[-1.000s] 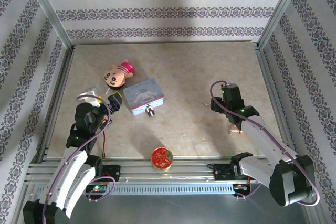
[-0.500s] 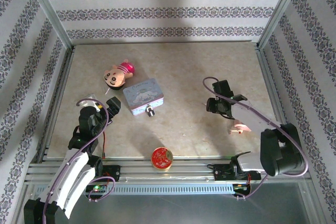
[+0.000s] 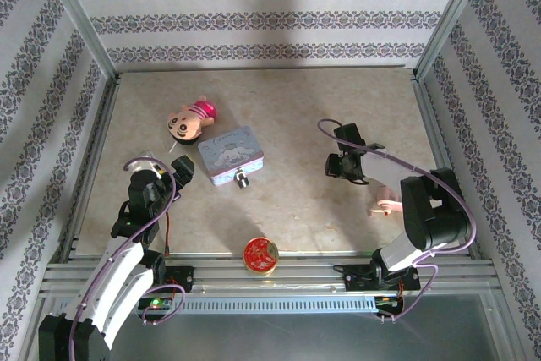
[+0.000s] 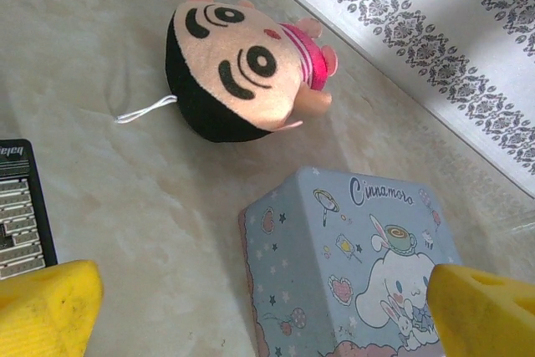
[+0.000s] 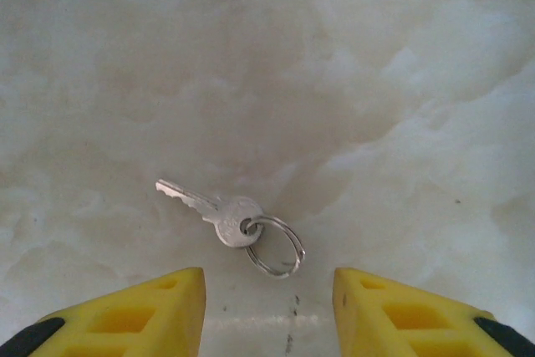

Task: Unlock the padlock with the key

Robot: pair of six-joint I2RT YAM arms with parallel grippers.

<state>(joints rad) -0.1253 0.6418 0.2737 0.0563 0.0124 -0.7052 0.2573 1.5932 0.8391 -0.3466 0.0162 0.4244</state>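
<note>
I am holding my right hand (image 5: 267, 294) low over the beige marbled table (image 5: 376, 81), yellow fingers parted and empty, with the small silver key (image 5: 219, 209) lying just beyond them. My left hand (image 4: 263, 298) is gaping wide near the pale blue rectangular cartoon tin (image 4: 351, 265). The tiny dark-and-silvery padlock (image 3: 243, 180) is lying just beside the tin's near edge.

Soft, even light fills the overhead view: the table (image 3: 296, 107) is bright, shadows on it are faint, and the back wall (image 3: 270, 19) washes out pale near its top. Close up, the key (image 5: 213, 206) lies sharp with a slight soft shadow, while the yellow fingers (image 5: 142, 315) look a little soft at the bottom edge. Light probably falls from above.
</note>
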